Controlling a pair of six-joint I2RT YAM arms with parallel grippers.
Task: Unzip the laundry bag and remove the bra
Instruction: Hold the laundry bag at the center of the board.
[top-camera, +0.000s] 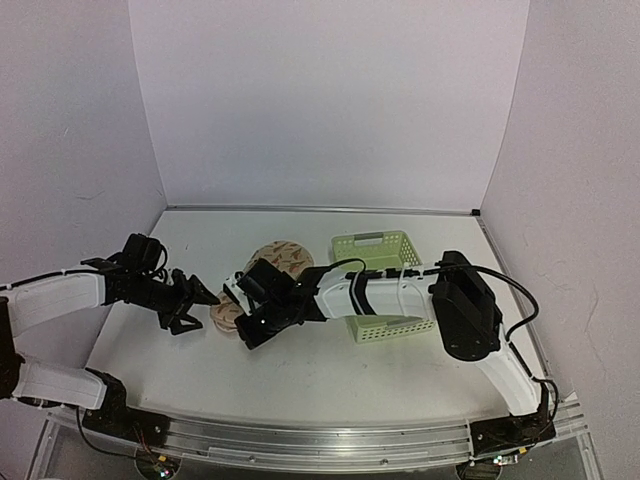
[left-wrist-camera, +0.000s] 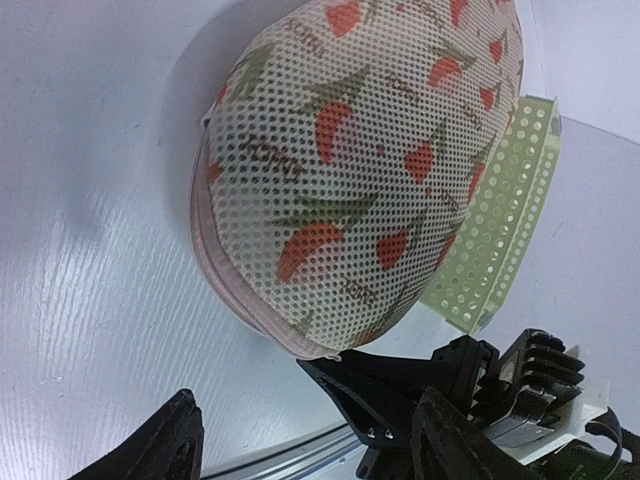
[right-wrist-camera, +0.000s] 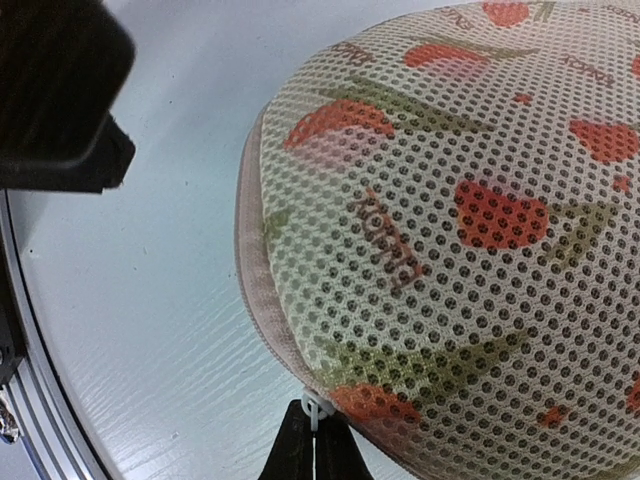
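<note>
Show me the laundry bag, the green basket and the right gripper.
laundry bag (left-wrist-camera: 360, 170), left wrist view, middle of printed mesh dome
green basket (top-camera: 347, 240), top external view, far rim
right gripper (right-wrist-camera: 313, 445), right wrist view, between its closed fingertips

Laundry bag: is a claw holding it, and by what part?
The right gripper pinches the laundry bag by its white zip pull; the left gripper holds nothing.

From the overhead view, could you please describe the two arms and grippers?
The left arm and right arm have white shells, black joints and thin black cables. The left gripper and right gripper are black, each with two tapering fingers.
</note>
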